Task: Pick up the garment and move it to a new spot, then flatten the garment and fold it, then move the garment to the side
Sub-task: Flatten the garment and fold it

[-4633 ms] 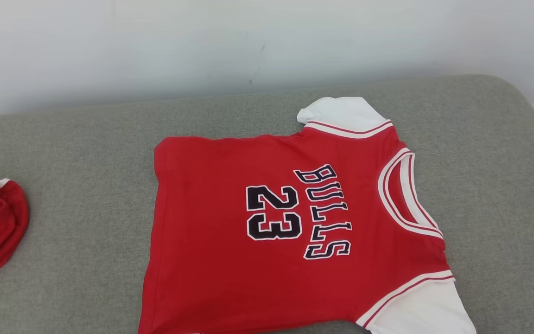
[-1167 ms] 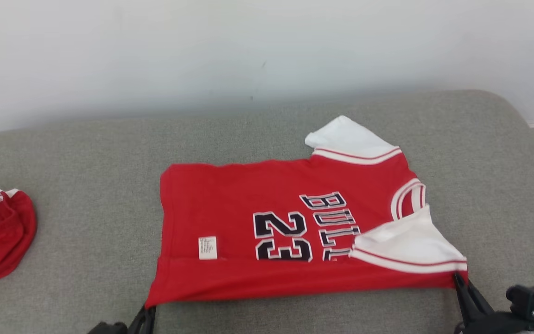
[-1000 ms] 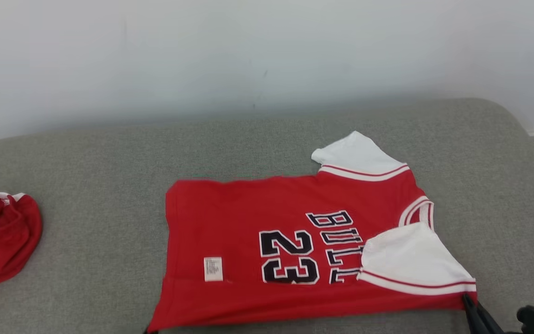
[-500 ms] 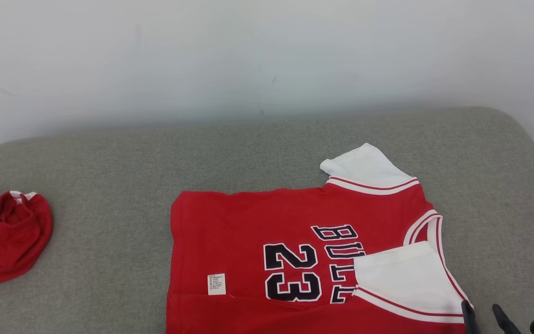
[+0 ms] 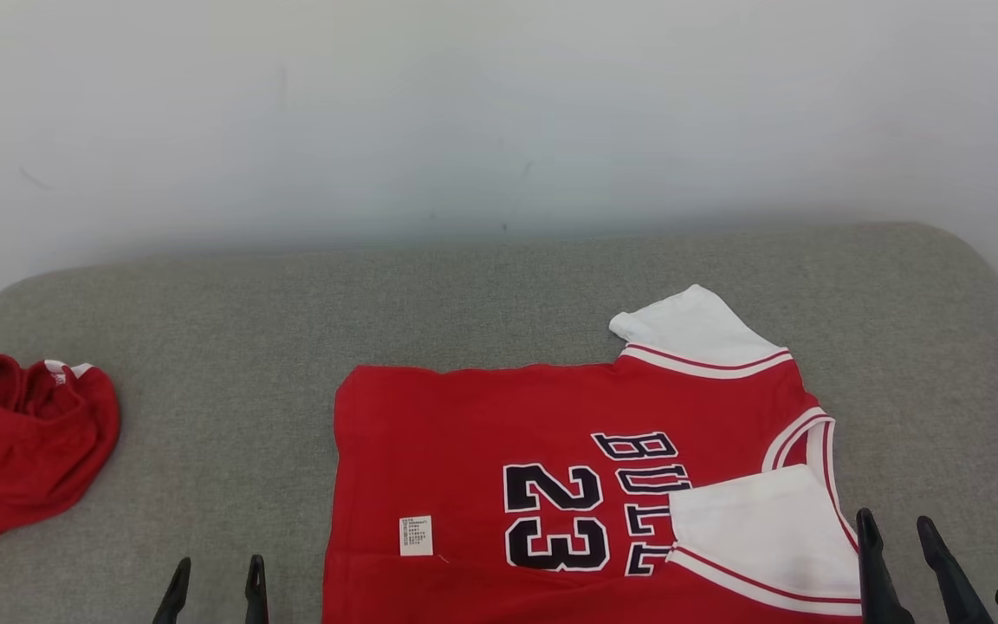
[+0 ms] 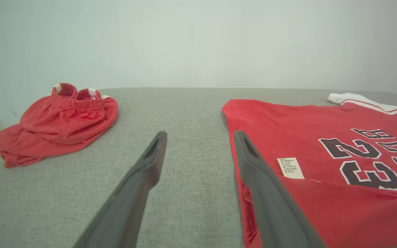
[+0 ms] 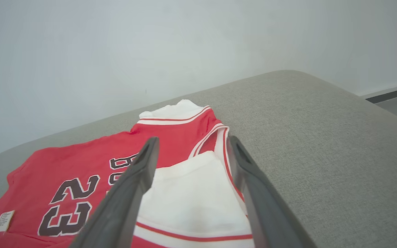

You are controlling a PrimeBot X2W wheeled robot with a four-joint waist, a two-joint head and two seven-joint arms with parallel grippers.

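The red jersey [image 5: 464, 451] lies flat on the grey upholstered surface [image 5: 230, 347], collar to the right. Its near edge is folded up over the front, so a white care label [image 5: 416, 535] and the near white sleeve [image 5: 759, 529] lie on top. The left gripper [image 5: 219, 565] is raised, out to the left of the hem, fingers wide and empty. The right gripper [image 5: 894, 520] is raised clear of the folded sleeve, fingers spread, holding nothing. Crumpled red shorts [image 5: 22, 442] lie well apart at the left.

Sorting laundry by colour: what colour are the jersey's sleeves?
White, with red-striped trim; the folded-over sleeve shows best in the right wrist view.
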